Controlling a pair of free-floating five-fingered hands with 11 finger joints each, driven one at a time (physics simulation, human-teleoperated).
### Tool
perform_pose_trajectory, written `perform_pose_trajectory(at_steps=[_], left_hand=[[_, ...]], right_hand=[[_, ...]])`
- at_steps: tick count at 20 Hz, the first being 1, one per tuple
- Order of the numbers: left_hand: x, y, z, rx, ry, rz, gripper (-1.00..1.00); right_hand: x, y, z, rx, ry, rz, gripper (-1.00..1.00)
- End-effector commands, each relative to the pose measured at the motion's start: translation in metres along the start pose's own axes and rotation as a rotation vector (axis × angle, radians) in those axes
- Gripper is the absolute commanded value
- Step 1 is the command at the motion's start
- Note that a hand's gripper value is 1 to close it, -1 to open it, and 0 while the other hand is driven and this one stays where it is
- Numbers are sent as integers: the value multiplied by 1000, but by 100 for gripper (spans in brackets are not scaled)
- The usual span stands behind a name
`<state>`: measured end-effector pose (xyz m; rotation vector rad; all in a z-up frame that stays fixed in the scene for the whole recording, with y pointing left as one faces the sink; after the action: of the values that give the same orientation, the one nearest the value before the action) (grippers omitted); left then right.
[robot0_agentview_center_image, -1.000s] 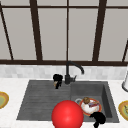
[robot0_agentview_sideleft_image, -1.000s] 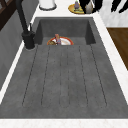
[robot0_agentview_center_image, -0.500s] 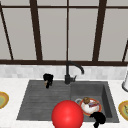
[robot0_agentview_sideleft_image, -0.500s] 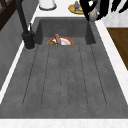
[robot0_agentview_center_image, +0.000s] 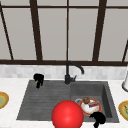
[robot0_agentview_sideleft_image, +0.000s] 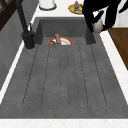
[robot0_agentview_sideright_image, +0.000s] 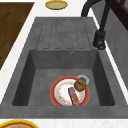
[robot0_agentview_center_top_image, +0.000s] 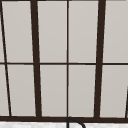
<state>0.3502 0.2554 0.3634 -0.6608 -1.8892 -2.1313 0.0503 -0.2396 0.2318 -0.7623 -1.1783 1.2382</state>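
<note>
Right hand above sink front edge.

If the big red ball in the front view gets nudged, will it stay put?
Can't tell: the red ball looks perfectly round, but it seems to float rather than rest on the sink or counter. The side views show no ball at the sink edge. Its weight can't be judged.

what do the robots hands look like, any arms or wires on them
Both are plain matt black, human-like in shape, with no markings, cables or sleeves, and no arms behind them. The left hand shows as a small dark shape in the front view, and the right hand as a rounded black shape there. In the left side view a hand shows smooth, slim black fingers.
</note>
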Motion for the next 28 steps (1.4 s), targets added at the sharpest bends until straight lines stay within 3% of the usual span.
perform_pose_trajectory(at_steps=[1,8,10,13,15,17,28], left_hand=[[1,-10,30,-4,1,12,100],[-1,-43,79,-43,28,10,100],[5,-58,85,-35,62,-3,100],[8,-77,102,-42,67,-7,100],[10,-86,114,-36,61,12,100],[5,-94,133,-41,27,11,100],[-5,-148,213,-23,18,2,100]], right_hand=[[0,0,0,0,0,0,0],[0,0,0,0,0,0,0],[0,0,0,0,0,0,0],[0,0,0,0,0,0,0],[0,0,0,0,0,0,0],[0,0,0,0,0,0,0],[0,0,0,0,0,0,0]])
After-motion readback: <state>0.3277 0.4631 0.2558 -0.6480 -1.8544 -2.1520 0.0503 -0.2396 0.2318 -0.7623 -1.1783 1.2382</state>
